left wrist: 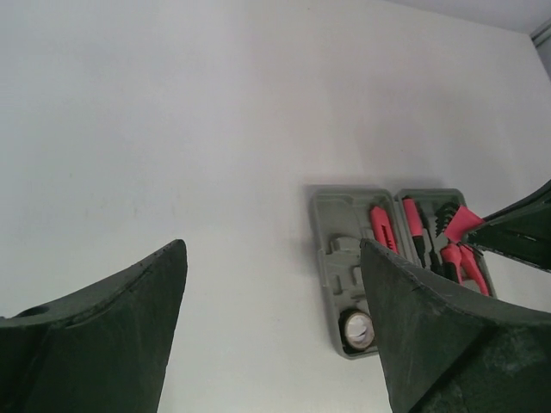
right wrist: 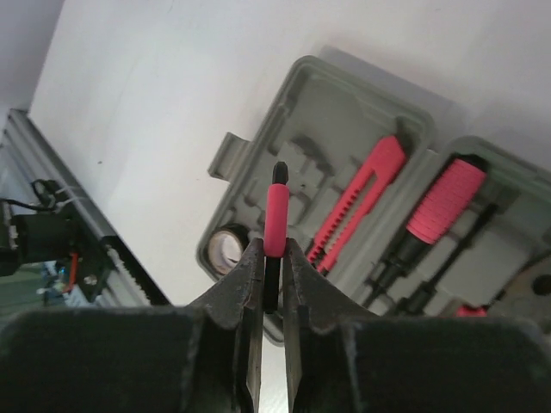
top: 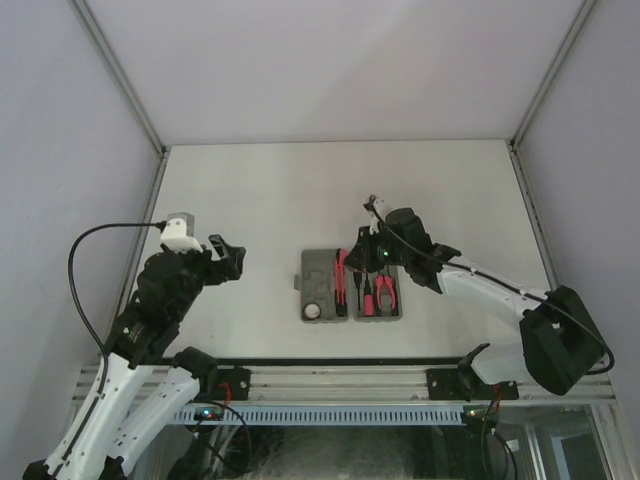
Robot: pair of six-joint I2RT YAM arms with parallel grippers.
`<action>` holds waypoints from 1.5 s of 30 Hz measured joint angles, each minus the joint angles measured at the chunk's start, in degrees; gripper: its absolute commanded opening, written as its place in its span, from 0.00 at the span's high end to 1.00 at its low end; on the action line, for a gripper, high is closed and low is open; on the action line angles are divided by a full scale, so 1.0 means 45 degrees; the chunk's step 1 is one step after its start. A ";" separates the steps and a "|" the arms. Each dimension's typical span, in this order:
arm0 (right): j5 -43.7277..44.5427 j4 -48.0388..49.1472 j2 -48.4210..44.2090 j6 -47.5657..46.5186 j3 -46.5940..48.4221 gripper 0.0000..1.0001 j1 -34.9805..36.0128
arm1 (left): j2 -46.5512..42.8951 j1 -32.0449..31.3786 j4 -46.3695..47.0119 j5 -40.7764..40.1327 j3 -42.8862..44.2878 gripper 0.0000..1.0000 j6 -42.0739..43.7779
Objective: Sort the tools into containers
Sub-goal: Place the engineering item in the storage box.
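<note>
Hex key set over the left tray [right wrist: 344,112]
My right hand [right wrist: 274,251] pinches the red hex key set, its black keys toward the tray at the table's [top: 250,190] middle; my left hand [left wrist: 271,249] gapes empty, farther off.

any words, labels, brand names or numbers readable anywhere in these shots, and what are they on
No readable text in any view.
grey trays: plain moulded plastic, no lettering shows.
red cutter: no print shows.
dark ring: no label shows.
small red tool gripped in the right claw: no marking shows.
</note>
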 measured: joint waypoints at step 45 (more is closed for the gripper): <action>-0.3279 -0.1035 0.8422 0.2307 0.5634 0.97 -0.0301 | 0.0976 0.0010 -0.0622 -0.1515 0.0209 0.18 0.1287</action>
